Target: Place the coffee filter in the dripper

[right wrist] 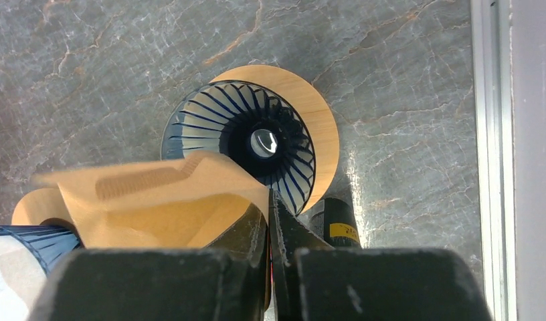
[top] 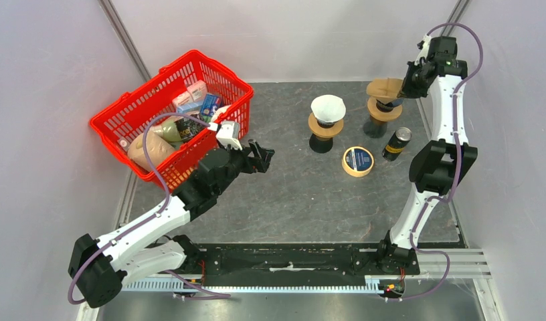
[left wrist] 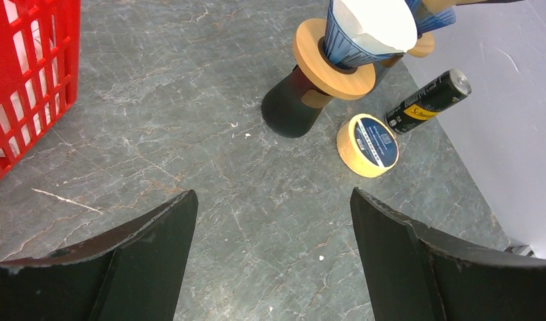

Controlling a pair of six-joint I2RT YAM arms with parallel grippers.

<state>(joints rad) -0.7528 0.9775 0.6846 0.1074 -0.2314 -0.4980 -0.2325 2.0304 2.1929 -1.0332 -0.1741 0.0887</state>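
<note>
as right jaws pinch it, filter (right wrist: 163,207) overhangs dripper (right wrist: 210,120).

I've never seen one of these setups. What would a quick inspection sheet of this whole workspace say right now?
Surface: grey stone-look tabletop, faintly scratched.
Job's things: brown paper coffee filter held above the empty blue ribbed dripper, not seated; neighbouring dripper already holds a white paper filter.
Clutter: red plastic basket of groceries, yellow tape roll, black can.
Grippers: left gripper open, holding nothing; right gripper shut on the brown filter.
Cables: mauve cables looped along both arms.
Surroundings: pale walls.
</note>
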